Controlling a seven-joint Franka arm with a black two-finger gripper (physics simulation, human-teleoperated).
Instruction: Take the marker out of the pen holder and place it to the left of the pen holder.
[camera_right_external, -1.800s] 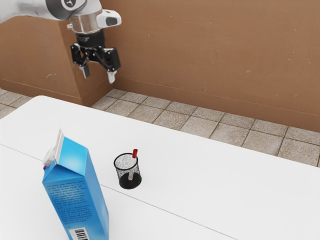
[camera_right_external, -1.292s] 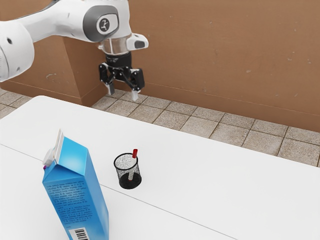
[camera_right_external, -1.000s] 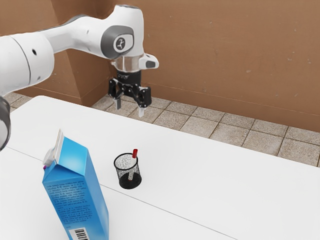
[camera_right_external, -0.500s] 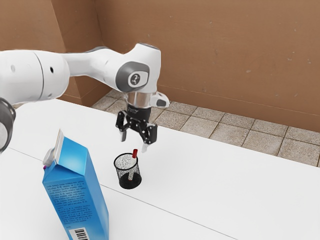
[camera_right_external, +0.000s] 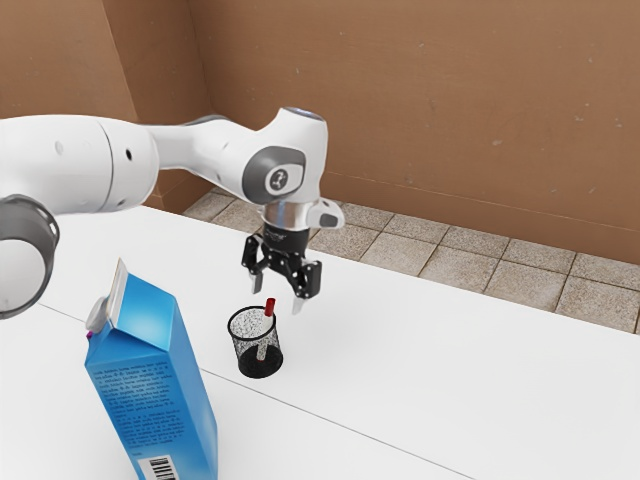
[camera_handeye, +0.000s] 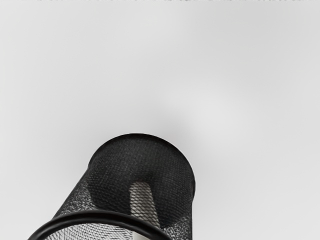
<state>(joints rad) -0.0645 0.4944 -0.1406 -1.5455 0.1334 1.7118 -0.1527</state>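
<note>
A slim marker with a red cap and whitish barrel (camera_right_external: 270, 308) is held upright at a slight lean inside a round black wire-mesh pen holder (camera_right_external: 259, 362). The holder is set on the white table (camera_right_external: 450, 390), between the far edge in the exterior view and a tall blue carton (camera_right_external: 155, 380), which is placed nearer that view's lower left corner. The black two-finger gripper (camera_right_external: 277, 293) is poised low by the cap, its fingers spread wide.

The red-capped white marker (camera_right_external: 269, 308) leans inside the upright black mesh pen holder (camera_right_external: 259, 361) on the white tabletop (camera_right_external: 420, 370).
</note>
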